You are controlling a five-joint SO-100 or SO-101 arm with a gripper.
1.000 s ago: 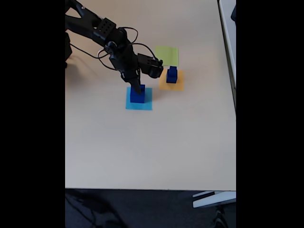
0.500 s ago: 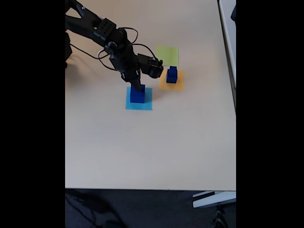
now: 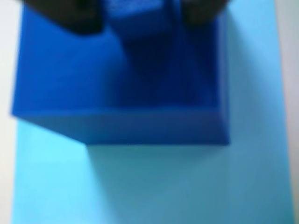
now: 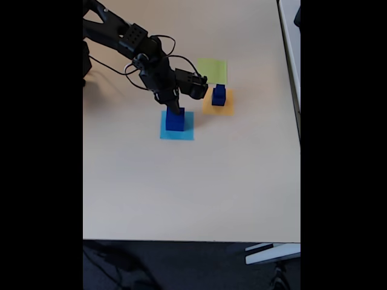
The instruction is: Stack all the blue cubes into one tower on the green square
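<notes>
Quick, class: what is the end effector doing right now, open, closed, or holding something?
End effector: down at the blue cubes on the light blue square; open or closed cannot be told.

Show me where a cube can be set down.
The green square is bare. The table below the light blue square is open. It is crowded around the end effector, the blue cubes and the orange square.
</notes>
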